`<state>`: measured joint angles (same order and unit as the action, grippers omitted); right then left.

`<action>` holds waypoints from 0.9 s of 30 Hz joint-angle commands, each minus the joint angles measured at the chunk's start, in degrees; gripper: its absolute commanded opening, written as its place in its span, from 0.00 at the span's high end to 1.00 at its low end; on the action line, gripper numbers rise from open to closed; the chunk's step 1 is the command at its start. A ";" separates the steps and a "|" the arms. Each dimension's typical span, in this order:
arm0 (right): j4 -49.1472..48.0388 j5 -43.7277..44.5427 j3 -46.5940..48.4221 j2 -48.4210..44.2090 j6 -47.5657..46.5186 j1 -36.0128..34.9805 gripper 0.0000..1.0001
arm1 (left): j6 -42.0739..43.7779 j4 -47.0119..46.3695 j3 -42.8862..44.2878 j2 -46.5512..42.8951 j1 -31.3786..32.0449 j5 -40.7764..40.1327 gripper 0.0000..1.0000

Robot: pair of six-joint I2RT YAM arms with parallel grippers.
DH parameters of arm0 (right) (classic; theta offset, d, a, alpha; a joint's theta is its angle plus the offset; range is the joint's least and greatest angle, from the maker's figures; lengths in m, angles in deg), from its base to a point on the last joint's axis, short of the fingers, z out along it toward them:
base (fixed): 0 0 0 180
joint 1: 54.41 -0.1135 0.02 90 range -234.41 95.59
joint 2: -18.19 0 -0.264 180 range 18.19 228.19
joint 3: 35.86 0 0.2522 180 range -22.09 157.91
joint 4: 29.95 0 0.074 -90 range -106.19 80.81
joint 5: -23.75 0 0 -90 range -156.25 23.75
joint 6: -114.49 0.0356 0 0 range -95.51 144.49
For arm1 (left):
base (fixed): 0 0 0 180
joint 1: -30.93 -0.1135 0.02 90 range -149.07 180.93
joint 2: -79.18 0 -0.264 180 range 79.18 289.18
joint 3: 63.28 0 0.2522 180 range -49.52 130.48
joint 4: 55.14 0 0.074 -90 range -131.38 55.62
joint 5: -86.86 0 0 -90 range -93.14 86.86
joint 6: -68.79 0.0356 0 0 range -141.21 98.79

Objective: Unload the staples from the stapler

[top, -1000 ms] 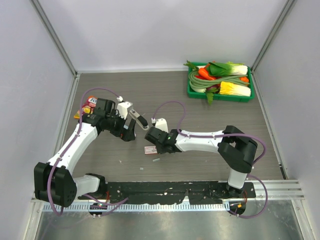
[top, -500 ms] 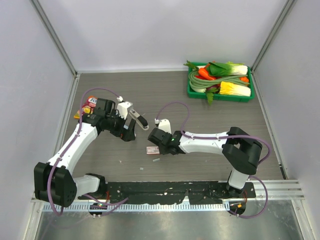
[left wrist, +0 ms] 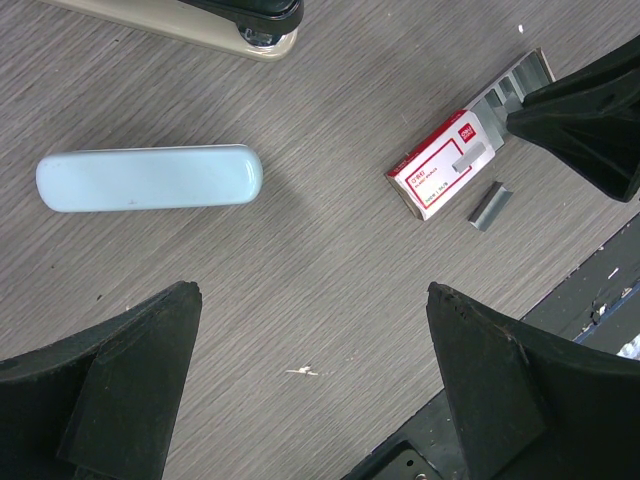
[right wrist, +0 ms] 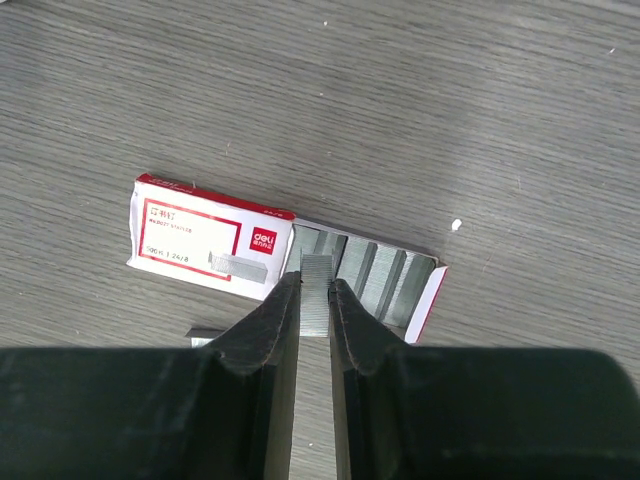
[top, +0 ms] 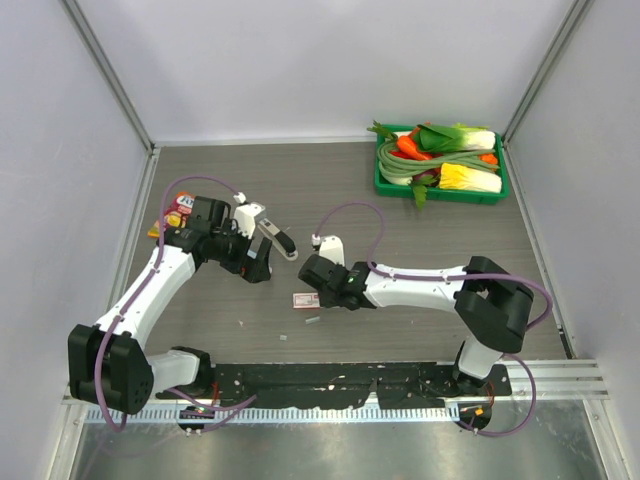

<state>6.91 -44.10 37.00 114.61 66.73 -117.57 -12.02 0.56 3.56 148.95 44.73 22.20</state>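
The stapler [top: 277, 239] lies open in the middle of the table; its beige and dark body [left wrist: 215, 20] shows at the top of the left wrist view. A pale blue oblong item [left wrist: 150, 178] lies flat below it. My left gripper [left wrist: 310, 300] hangs open and empty above bare table; it also shows in the top view [top: 256, 266]. My right gripper [right wrist: 317, 285] is shut on a strip of staples [right wrist: 318, 275], held over the open tray of the pink-and-white box [right wrist: 200, 240]. A loose staple strip [left wrist: 490, 205] lies beside the box [left wrist: 445, 165].
A green tray [top: 385, 185] of toy vegetables stands at the back right. Small coloured items [top: 176, 208] lie by the left wall. Tiny bits [top: 283, 337] lie near the black rail [top: 340, 380] along the front edge. Walls close in on three sides.
My right gripper has shifted slightly right and up, and its elbow has swung right. The left arm and the stapler have not moved.
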 commanded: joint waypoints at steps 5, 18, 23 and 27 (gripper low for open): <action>-1.65 1.76 -1.43 -2.64 2.32 0.05 0.85 | 0.04 0.08 0.36 -1.22 -0.27 1.20 0.01; -1.47 1.93 -0.38 -1.06 1.62 0.05 0.84 | -0.05 0.08 0.27 -1.57 -0.27 1.29 0.01; -1.21 2.10 -0.03 -0.36 1.44 0.05 0.84 | -0.05 0.08 0.27 -1.66 -0.27 1.20 0.01; -0.77 2.19 0.93 0.43 1.36 0.05 0.84 | 0.04 -0.01 0.18 -1.75 -0.27 1.29 0.01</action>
<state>6.51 -44.03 35.44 114.35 67.91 -117.57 -12.02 0.56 3.56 148.93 44.73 22.22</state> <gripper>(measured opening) 0.207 0.991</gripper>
